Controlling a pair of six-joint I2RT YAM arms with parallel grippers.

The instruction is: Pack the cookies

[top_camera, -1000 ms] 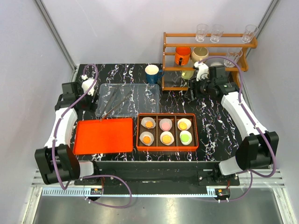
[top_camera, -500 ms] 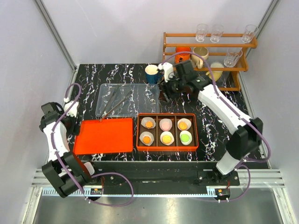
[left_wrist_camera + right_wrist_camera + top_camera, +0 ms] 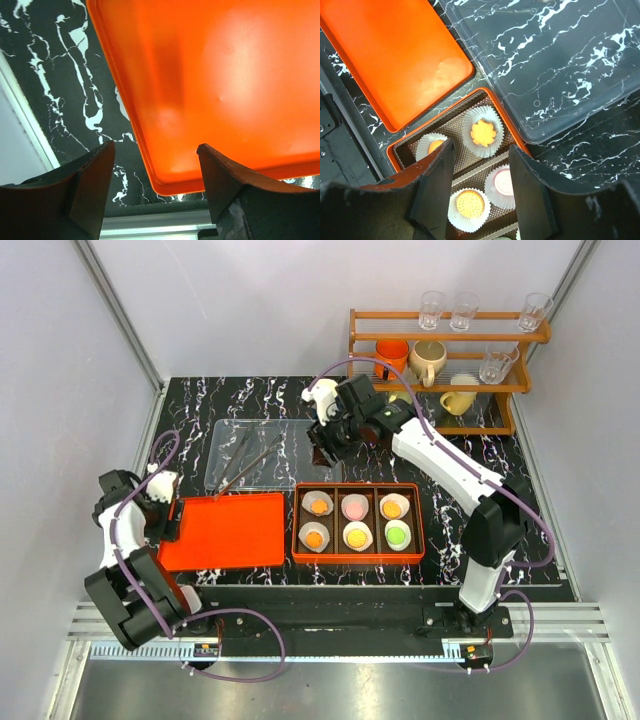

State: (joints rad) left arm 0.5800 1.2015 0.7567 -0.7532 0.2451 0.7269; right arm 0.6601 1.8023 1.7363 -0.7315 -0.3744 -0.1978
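Left gripper point(image 3: 154, 147): spread; I am aiming at flat orange plastic lid point(image 3: 225, 75), 9 o'clock rim.
Right gripper point(image 3: 481, 146): spread.
Care: pinching rim squarely.

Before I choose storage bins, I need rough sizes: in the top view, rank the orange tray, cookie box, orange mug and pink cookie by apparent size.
Largest: orange tray and cookie box, about alike, so not ranked.
Then: orange mug.
Smallest: pink cookie.

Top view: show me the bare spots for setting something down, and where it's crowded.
Bare: the orange tray, though the left gripper sits at its left edge, and the far-left marble beside the clear tray. Crowded: the box, cookies in every cell; tongs lie on the clear tray.
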